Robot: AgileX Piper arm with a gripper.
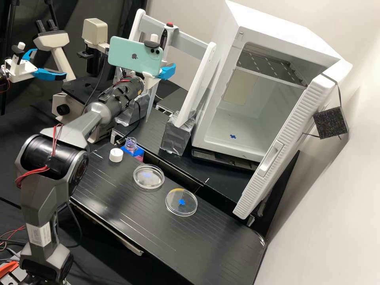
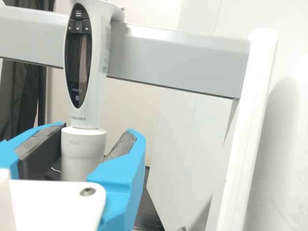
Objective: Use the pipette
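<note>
Pipette (image 2: 83, 62) in white plastic with a dark oval display, upright against the grey crossbar (image 2: 178, 55), white gripper (image 1: 167, 71) with bright blue fingers around its lower barrel, can't really tell if they touch

We identify the pipette (image 2: 99, 72) as white, its oval panel (image 2: 73, 53) black. We list the gripper (image 1: 167, 71) as white with bright blue fingers. We note a white cap (image 1: 116, 155), a mint-green phone (image 1: 126, 55) and, on the right dish (image 1: 191, 212), a blue cross-shaped mark.

Lab: microscope (image 1: 59, 55), petri dishes (image 1: 148, 177)
</note>
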